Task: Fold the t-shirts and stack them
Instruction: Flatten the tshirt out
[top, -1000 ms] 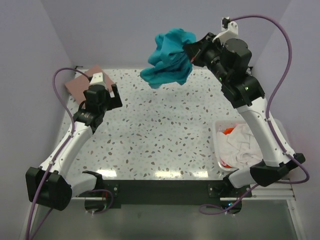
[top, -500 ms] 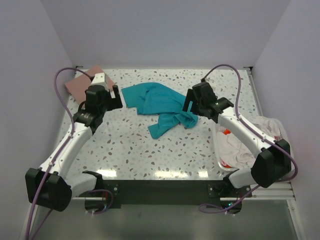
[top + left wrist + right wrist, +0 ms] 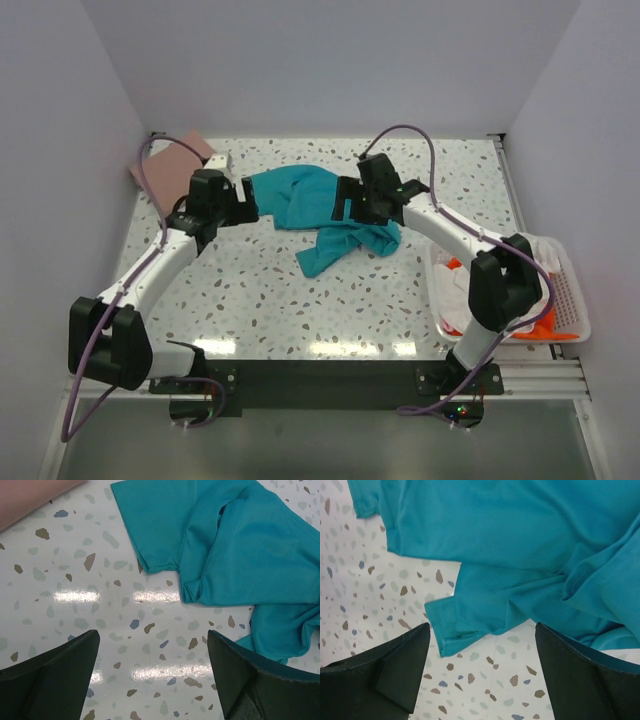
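A teal t-shirt (image 3: 305, 205) lies crumpled and partly spread on the speckled table, back centre. My left gripper (image 3: 245, 202) is open at its left edge, over bare table; in the left wrist view the teal t-shirt (image 3: 240, 545) lies ahead and to the right of the left gripper (image 3: 152, 667). My right gripper (image 3: 347, 208) is open over the shirt's right part. In the right wrist view a sleeve of the teal t-shirt (image 3: 520, 535) lies just ahead of the right gripper (image 3: 482, 672), which holds nothing. A dusty pink t-shirt (image 3: 168, 160) lies flat at the back left corner.
A white slotted basket (image 3: 572, 300) stands at the right edge of the table and holds a white t-shirt (image 3: 470, 290) and an orange one (image 3: 538, 322). Purple walls enclose the table on three sides. A corner of the pink t-shirt (image 3: 25, 500) shows in the left wrist view.
The right gripper opened and let go of the teal t-shirt, which dropped from the air onto the table. The right arm came down to it. The left arm moved right, to the shirt's edge.
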`<state>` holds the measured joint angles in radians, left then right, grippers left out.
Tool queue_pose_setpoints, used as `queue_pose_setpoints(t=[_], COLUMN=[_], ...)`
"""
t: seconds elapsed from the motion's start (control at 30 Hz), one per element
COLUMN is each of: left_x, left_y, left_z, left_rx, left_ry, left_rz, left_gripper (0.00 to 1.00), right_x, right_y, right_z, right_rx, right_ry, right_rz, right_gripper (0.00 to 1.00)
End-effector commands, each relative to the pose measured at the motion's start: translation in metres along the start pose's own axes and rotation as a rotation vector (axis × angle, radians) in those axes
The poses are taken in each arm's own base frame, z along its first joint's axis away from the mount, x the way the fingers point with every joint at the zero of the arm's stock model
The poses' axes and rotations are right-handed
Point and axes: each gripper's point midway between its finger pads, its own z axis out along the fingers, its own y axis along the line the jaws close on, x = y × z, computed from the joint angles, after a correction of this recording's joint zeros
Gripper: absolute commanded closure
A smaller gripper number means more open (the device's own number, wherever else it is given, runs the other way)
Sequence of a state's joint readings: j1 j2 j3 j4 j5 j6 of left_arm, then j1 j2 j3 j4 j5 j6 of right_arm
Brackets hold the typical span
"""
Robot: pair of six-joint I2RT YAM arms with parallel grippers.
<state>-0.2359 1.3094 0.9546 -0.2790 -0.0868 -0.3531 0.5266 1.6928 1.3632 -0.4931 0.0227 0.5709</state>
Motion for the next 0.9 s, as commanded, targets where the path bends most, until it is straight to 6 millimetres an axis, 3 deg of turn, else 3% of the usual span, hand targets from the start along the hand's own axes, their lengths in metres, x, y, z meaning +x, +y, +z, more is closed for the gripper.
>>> queue_pose_setpoints(t=[0.0,0.3,0.7,0.87], left_x=[-0.025,-0.011,0.002,0.007], left_y=[-0.014,-0.019,-0.02,-0.021], left_z=[0.003,0.035,0.084,0.1], left_rx=[0.055,0.061,0.027,0.02], left_ry=[-0.059,0.017,0.104,0.134], left_rz=[-0.028,-0.044,-0.071,-0.08], left_gripper=[0.06,0.07,0.18,0.18], right_x=[0.008,0.036,0.036,0.028], right_y=[0.025,0.01,-0.005,-0.012], right_z=[0.005,0.017,0.014,0.013], right_rx=[-0.101,-0.056,0.008,0.043], right_ry=[0.054,0.158,0.161,0.15], right_rz=[-0.036,-0.065,-0.114,-0.101], right_gripper=[0.12,0.12,0.12,0.12])
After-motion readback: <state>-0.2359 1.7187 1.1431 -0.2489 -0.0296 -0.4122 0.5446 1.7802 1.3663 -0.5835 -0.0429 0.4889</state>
